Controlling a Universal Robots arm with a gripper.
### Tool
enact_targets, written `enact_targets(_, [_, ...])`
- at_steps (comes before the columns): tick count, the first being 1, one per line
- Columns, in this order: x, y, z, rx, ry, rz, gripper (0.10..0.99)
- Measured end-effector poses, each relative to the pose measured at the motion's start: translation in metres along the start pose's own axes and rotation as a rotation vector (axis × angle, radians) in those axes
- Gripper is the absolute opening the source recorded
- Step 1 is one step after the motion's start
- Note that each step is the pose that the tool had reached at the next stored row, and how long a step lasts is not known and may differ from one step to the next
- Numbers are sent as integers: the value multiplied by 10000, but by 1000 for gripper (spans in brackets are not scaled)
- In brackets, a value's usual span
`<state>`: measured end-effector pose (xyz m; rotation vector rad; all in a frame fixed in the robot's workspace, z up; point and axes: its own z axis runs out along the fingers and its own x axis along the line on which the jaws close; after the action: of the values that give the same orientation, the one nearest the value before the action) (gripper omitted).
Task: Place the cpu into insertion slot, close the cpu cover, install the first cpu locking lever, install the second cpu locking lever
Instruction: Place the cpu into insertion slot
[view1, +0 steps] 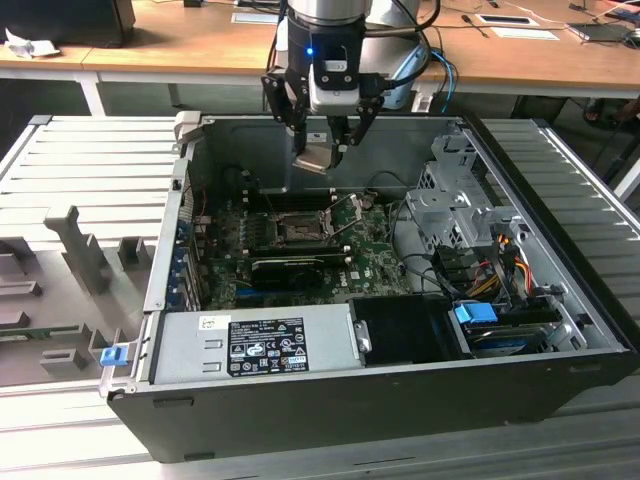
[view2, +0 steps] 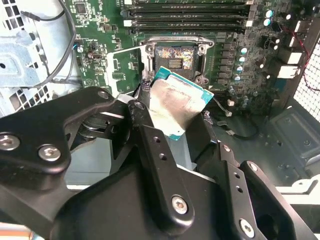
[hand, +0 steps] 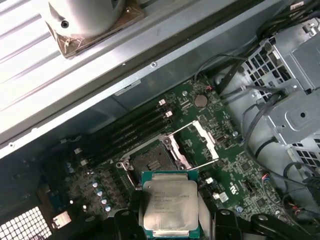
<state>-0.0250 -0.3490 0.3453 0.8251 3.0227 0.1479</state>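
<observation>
One flat square dull-silver cpu (hand: 169, 209) pinched between black jaws.

1 open black metal computer case (view1: 400, 385), 1 green motherboard (view1: 370, 245), 1 square black insertion slot with silver frame (hand: 152, 162), 1 thin silver square-frame cpu cover (hand: 206, 140), 2 thin silver wire levers (hand: 205, 163), 1 flat square silver-grey cpu (hand: 170, 210). 1 black two-finger hand (view1: 320, 152). 1 long black graphics card (view1: 290, 265), 1 grey power supply box (view1: 190, 345), 1 grey perforated metal drive cage (view1: 450, 205), 1 round silver coin cell (hand: 200, 100), 2 blue plastic tabs (view1: 112, 355). 1 wooden surface (view1: 150, 50).
</observation>
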Motion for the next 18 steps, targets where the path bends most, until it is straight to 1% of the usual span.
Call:
enact_targets(2, [0, 0, 7, -3, -27, 274, 529])
enact_targets(7, [0, -1, 15, -7, -67, 683, 529])
enact_targets(10, [-1, -2, 22, -18, -111, 1165, 529])
enact_targets(11, [2, -4, 24, -19, -118, 1249, 529])
enact_targets(18, [15, -12, 34, -25, -141, 1489, 529])
